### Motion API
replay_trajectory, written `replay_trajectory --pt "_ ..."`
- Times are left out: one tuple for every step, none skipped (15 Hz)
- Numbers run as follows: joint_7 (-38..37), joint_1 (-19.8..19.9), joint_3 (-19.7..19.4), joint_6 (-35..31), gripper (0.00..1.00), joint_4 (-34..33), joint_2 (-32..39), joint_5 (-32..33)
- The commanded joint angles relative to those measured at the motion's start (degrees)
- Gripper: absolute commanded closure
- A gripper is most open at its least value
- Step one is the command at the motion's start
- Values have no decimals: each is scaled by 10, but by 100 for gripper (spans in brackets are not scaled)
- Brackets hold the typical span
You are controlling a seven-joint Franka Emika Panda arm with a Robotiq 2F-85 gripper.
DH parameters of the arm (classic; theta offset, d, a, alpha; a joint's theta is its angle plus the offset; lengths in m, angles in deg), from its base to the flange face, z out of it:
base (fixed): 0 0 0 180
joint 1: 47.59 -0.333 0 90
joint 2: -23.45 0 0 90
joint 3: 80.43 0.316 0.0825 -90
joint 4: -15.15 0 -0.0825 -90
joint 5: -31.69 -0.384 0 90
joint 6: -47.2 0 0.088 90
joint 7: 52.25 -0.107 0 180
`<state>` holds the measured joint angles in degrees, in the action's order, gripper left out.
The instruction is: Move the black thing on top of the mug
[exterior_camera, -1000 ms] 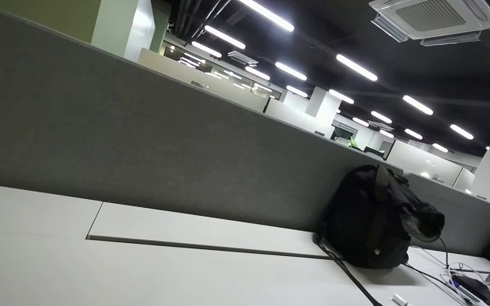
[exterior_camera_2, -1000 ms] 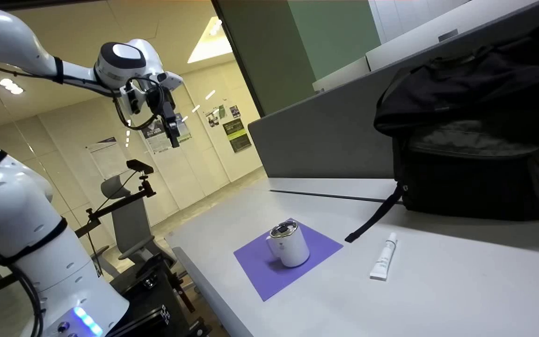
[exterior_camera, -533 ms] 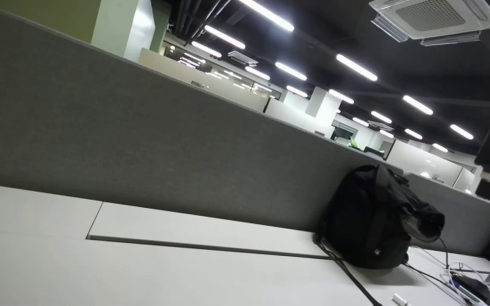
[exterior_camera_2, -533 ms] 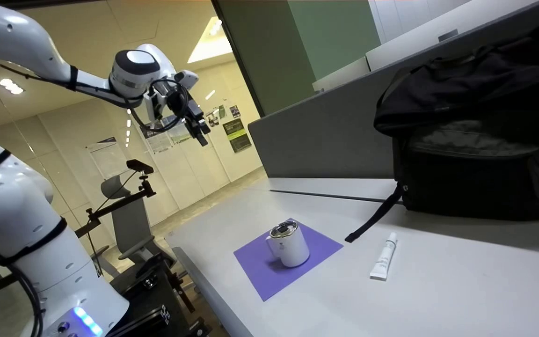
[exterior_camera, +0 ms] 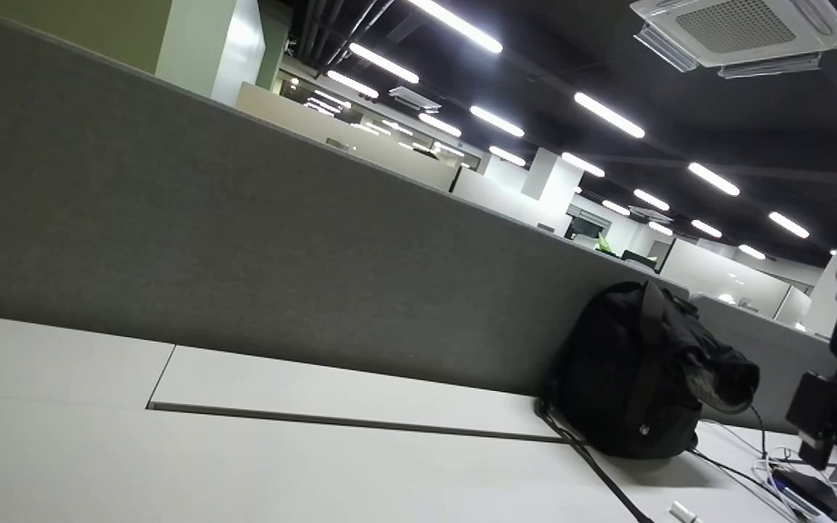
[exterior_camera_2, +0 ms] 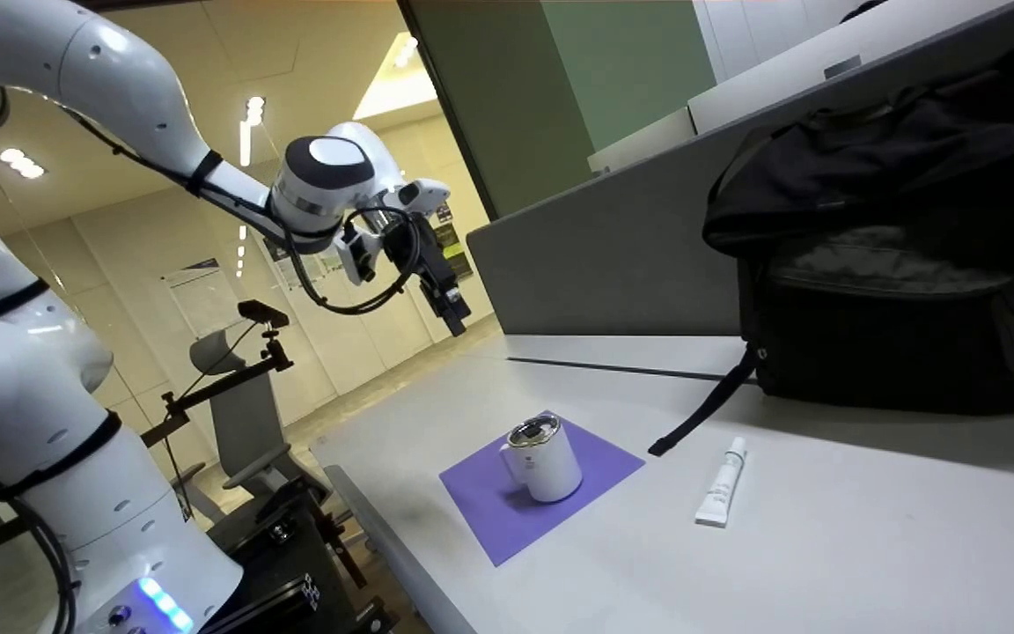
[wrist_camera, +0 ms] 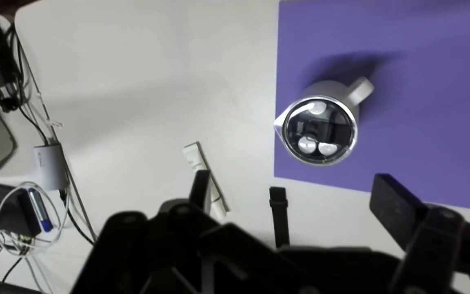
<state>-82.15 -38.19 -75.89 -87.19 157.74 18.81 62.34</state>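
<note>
A white mug with a handle stands upright on a purple sheet on the white table. Its clear, silver-rimmed lid has a black piece on top. In the wrist view, I look down at the mug's lid and the black piece in it; the handle points to the upper right. My gripper is open with nothing between its wide-set fingers. In an exterior view, my gripper hangs above the table, higher than the mug and to its left. The mug is out of view in an exterior view.
A white tube lies right of the sheet. A large black backpack stands against the grey partition, its strap trailing on the table. Cables and a white adapter lie at the left of the wrist view.
The arm has moved down and to the right in an exterior view, nearer the table. In an exterior view, my gripper has come in at the right edge and dropped lower. The mug has not moved.
</note>
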Motion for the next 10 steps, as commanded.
replay_trajectory --pt "-3 -18 -25 2 0 -3 12 2" --pt "-5 -19 -27 2 0 -6 19 2" --pt "-7 -20 -27 2 0 -8 21 2" --pt "-8 -22 -26 3 0 -9 20 2" --pt "-9 -22 -26 3 0 -10 20 2" --pt "-10 -22 -25 3 0 -10 19 2" --pt "-20 -24 -26 -5 0 -13 34 8" --pt "-32 -27 -30 -12 25 -17 49 15" --pt "-33 -30 -34 -15 26 -24 69 15" --pt "-41 -34 -38 -22 32 -26 82 18"
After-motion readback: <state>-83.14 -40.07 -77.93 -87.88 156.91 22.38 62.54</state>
